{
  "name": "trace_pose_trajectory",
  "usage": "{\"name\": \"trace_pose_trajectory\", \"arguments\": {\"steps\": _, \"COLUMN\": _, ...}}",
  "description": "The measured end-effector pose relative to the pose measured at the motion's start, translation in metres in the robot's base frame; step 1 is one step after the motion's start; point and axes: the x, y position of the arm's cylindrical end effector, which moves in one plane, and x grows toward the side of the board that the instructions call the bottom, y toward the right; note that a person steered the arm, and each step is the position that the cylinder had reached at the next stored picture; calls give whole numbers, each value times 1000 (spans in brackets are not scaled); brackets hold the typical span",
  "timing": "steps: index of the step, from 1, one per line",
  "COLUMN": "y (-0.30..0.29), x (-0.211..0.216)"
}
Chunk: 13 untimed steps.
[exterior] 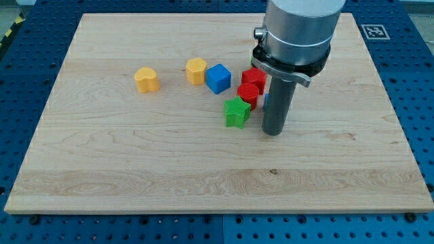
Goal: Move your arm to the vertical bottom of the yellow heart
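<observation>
Nearest the camera, my tip (272, 133) rests beside the green star (237, 112), far right of the yellow heart (146, 79); no claw fitted, nothing held.

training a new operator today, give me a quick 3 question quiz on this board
1. True or false: my tip touches the yellow heart.
2. Which block lies nearest my tip: A) green star B) blue cube C) yellow hexagon?
3. Fill in: the heart lies toward the view's ____ from my tip.

Key: 1 false; 2 A; 3 left.
</observation>
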Motion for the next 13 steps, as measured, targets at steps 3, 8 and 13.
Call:
{"name": "trace_pose_trajectory", "arguments": {"steps": 3, "y": 0, "x": 15}}
{"name": "trace_pose_trajectory", "arguments": {"steps": 8, "y": 0, "x": 72}}
{"name": "trace_pose_trajectory", "arguments": {"steps": 13, "y": 0, "x": 108}}
